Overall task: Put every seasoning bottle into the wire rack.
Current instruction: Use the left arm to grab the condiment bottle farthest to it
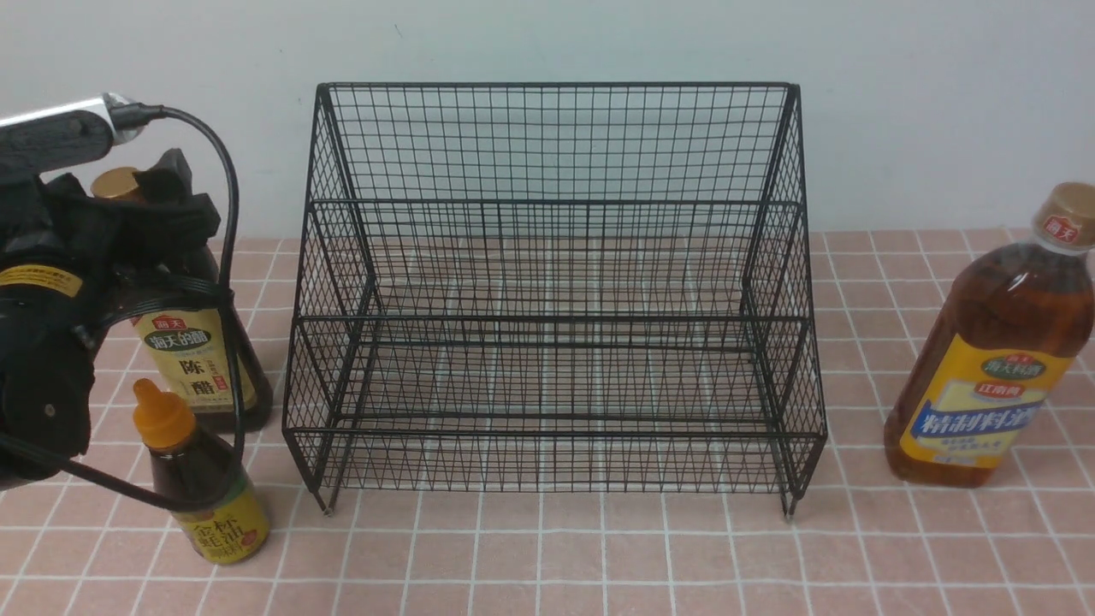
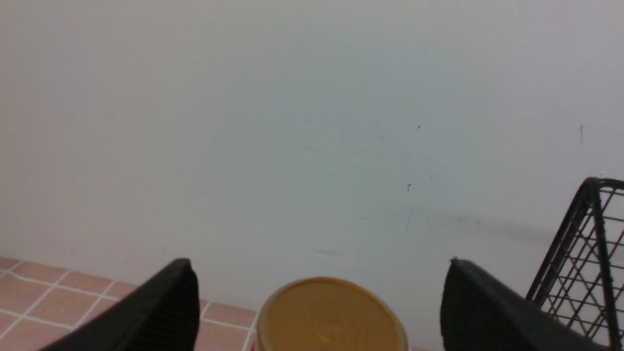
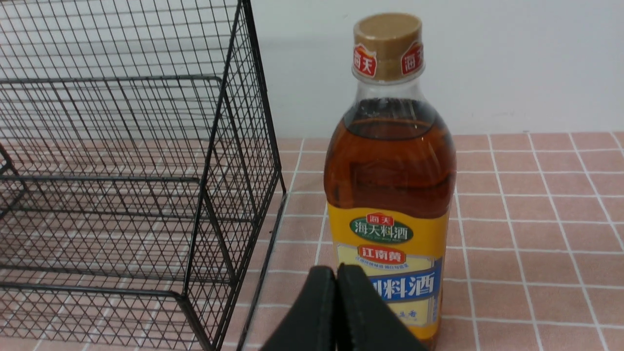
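Your left claw (image 2: 319, 265): its two fingers (image 2: 161, 312) are spread wide apart. They pinch nothing.
Tall dark bottle (image 1: 201, 364): its gold cap (image 2: 331, 317) sits in the gap between your left claw's fingers, with room on both sides. The bottle stands up on the pink tiled table (image 1: 599, 556), outside the rack.
Small squeeze bottle (image 1: 205, 488): it stands up on the table lower than your left claw, nearer to you than the tall dark bottle and close beside it. Its yellow nozzle points up. A black cable (image 1: 227, 257) from your left arm hangs in front of it.
Wire rack (image 1: 556, 85): it stands on the table just to the right of your left claw, and just to the left of your right claw.
Your right claw (image 3: 336, 270): its fingers (image 3: 317, 312) are pressed together. They pinch nothing.
Amber bottle (image 3: 390, 170): it stands up right in front of your right claw, close to it. You cannot tell from here if the tips touch it. It is just beside the rack's side, outside it.
White wall (image 2: 292, 122): it is straight ahead of your left claw, behind the gold cap.
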